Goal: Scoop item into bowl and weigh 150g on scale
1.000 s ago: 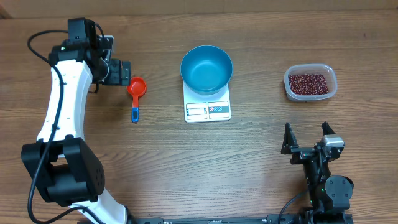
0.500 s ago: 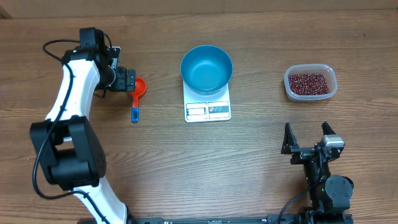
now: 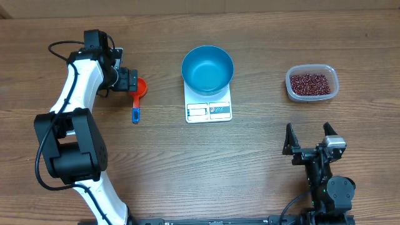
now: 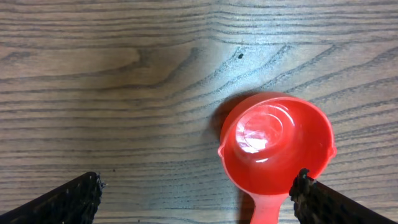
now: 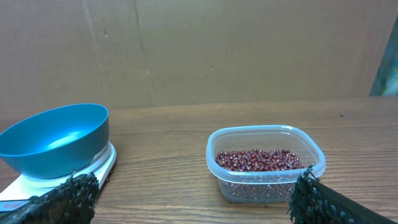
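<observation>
Brought the left gripper (image 3: 130,80) in over the red scoop (image 3: 139,87), left of the scale (image 3: 209,110), since 1 second ago; jaws wide open, holding nothing. Keeps the right gripper (image 3: 307,131) idle near-right of the scale, jaws open too, with beans (image 3: 310,83) untouched in the tub (image 3: 335,84) to the scale's right and the blue bowl (image 3: 207,69) empty atop it. Probably step 1, fetching the scoop: needs lowering and closing on its handle (image 3: 135,114).
</observation>
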{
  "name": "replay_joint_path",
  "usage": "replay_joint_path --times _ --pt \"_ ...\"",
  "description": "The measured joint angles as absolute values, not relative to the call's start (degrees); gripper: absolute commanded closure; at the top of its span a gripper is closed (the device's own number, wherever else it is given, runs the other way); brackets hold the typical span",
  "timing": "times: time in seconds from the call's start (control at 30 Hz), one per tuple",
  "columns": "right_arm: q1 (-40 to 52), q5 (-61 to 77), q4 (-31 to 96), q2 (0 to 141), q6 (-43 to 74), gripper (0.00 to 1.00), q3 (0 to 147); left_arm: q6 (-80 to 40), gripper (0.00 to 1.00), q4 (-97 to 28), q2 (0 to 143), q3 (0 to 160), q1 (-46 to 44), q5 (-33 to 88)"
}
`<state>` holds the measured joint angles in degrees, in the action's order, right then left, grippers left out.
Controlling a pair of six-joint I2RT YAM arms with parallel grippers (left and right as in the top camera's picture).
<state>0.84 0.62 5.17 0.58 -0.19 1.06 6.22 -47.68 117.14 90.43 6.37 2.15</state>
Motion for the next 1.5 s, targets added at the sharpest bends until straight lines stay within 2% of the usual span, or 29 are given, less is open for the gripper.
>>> replay_joint_path --times 0.87,1.5 --pt "0.84 0.6 5.13 0.58 -0.21 0.0 1.06 6.24 0.01 -47.22 117.14 88.79 6.37 2.15" --pt "0.84 0.6 5.15 0.58 -0.21 0.0 1.06 6.22 0.0 -41.04 117.19 85.84 6.37 2.17"
